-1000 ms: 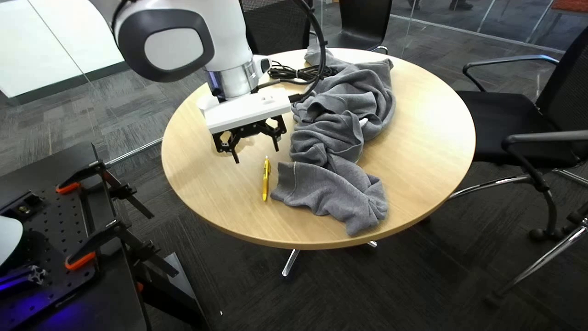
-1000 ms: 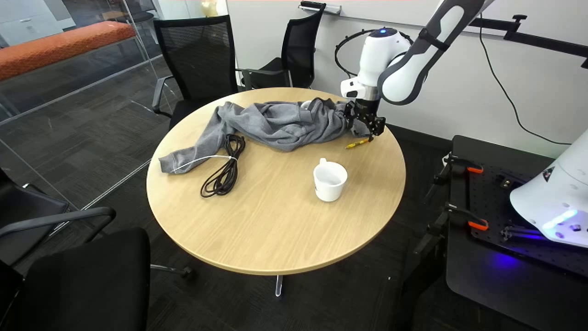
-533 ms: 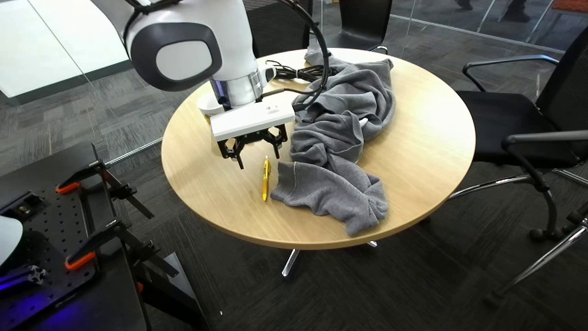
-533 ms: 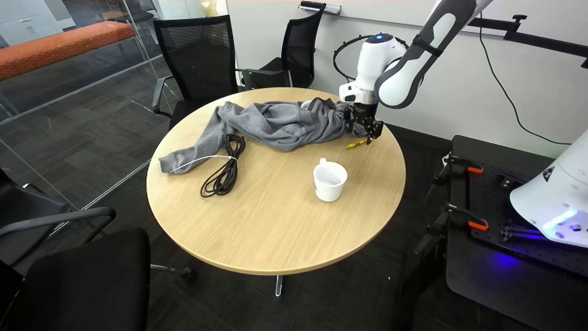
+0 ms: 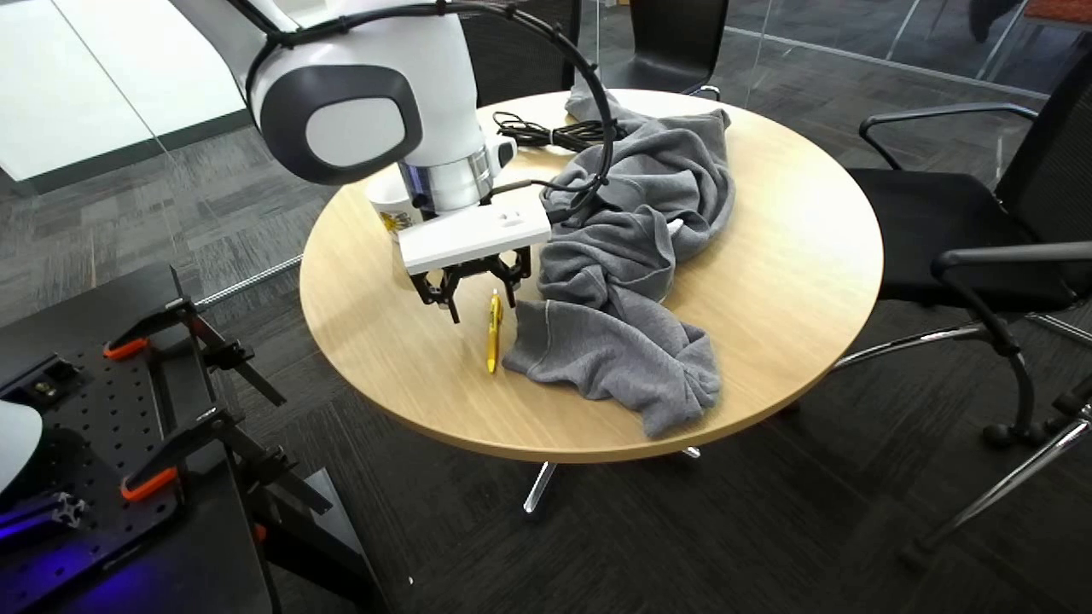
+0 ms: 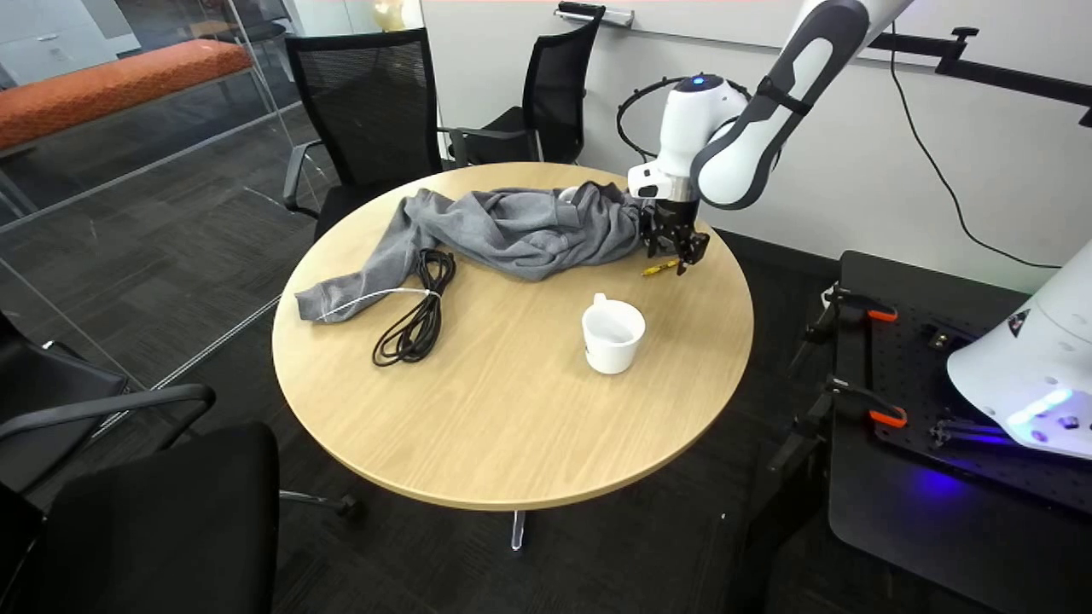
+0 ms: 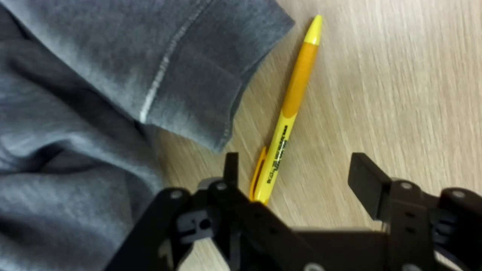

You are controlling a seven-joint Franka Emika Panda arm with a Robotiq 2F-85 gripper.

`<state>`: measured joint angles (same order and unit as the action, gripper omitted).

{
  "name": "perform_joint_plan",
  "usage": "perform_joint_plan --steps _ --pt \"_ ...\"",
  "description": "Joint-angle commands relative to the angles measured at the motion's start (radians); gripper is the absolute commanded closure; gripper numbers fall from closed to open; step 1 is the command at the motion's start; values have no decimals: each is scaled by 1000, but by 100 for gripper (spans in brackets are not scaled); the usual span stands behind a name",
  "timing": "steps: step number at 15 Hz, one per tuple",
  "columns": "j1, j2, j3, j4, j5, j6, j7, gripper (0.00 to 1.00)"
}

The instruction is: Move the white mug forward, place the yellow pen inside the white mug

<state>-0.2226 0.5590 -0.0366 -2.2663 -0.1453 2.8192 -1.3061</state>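
Observation:
The yellow pen (image 5: 494, 337) lies flat on the round table beside the grey cloth. It also shows in an exterior view (image 6: 655, 269) and in the wrist view (image 7: 290, 101). My gripper (image 5: 484, 312) is open and empty, low over the pen's clip end. In the wrist view the gripper (image 7: 295, 162) has its fingers wide apart; the pen's clip end runs between them, closer to the left finger, the pen's tip in plain view. The white mug (image 6: 612, 341) stands upright on the table, handle toward the cloth; it is partly hidden behind the arm in an exterior view (image 5: 388, 198).
The crumpled grey cloth (image 5: 623, 350) lies close beside the pen and gripper; it also shows in the wrist view (image 7: 94, 75). A white thing (image 6: 568, 194) shows among its folds. A coil of black cable (image 6: 418, 320) lies by the cloth. Chairs (image 6: 367, 102) stand around the table (image 6: 478, 426).
My gripper has moved down and closer to the pen, staying open. The mug, pen and cloth have not moved. More of the mug shows behind the arm.

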Motion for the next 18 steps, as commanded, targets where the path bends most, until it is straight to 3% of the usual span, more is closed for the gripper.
perform_joint_plan --steps 1,6,9,10,12,13,16,18 --pt "-25 13 21 21 -17 -6 8 55" --pt "-32 19 25 27 -16 -11 5 95" --pt "-32 24 25 34 -16 -16 6 100" --pt "-32 25 25 40 -16 -21 6 98" --pt "-31 29 23 46 -17 -28 7 82" --pt "-31 31 22 48 -17 -31 8 80" --pt "-29 36 19 51 -19 -37 9 55" --pt "-30 43 19 54 -20 -39 10 53"
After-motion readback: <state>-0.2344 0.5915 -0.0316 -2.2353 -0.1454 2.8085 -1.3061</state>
